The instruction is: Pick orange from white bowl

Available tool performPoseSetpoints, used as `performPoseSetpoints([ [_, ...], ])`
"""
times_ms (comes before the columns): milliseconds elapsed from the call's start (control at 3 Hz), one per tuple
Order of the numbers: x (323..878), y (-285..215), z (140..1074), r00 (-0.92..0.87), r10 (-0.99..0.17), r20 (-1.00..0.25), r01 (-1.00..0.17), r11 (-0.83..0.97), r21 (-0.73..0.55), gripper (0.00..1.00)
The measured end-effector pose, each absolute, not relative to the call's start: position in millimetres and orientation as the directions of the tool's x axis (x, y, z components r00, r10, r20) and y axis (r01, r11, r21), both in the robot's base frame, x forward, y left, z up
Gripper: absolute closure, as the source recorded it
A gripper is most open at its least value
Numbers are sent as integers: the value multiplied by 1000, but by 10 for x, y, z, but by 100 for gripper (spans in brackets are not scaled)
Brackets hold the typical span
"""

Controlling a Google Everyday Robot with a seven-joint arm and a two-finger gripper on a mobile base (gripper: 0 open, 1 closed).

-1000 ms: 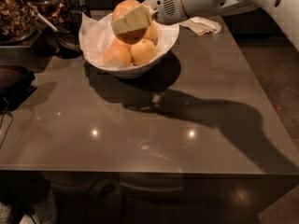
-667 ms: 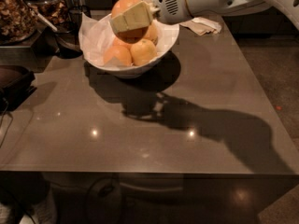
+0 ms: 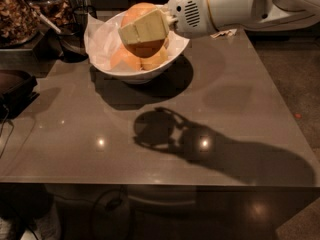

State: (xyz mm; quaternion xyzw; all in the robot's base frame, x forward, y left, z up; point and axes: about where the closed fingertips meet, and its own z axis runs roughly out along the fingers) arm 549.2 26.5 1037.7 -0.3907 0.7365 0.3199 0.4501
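The orange [image 3: 141, 50] is the largest, deep orange fruit, and my gripper [image 3: 138, 28] is shut on it. A pale yellow finger pad [image 3: 145, 28] lies across the orange's front and the other finger is hidden behind it. The orange hangs just above the white bowl [image 3: 100, 58], which is lined with white paper and stands at the table's back left. Two smaller, paler fruits [image 3: 125, 60] lie in the bowl under the orange. My white arm [image 3: 225, 6] reaches in from the upper right.
A dark cup with a utensil [image 3: 70, 40] stands left of the bowl. A glass jar of brown food [image 3: 15, 14] is at the far left, and a dark object [image 3: 15, 86] sits at the table's left edge. A white scrap [image 3: 223, 33] lies behind the arm. The grey table [image 3: 225, 114] bears the arm's shadow.
My gripper has moved the orange along above the other fruits in the bowl. The round shadow of the orange has moved out onto the table.
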Motion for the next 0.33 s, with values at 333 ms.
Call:
performPoseSetpoints([
  [333,5329,224,10362,-323,-299,-898,-856,496,143,100],
])
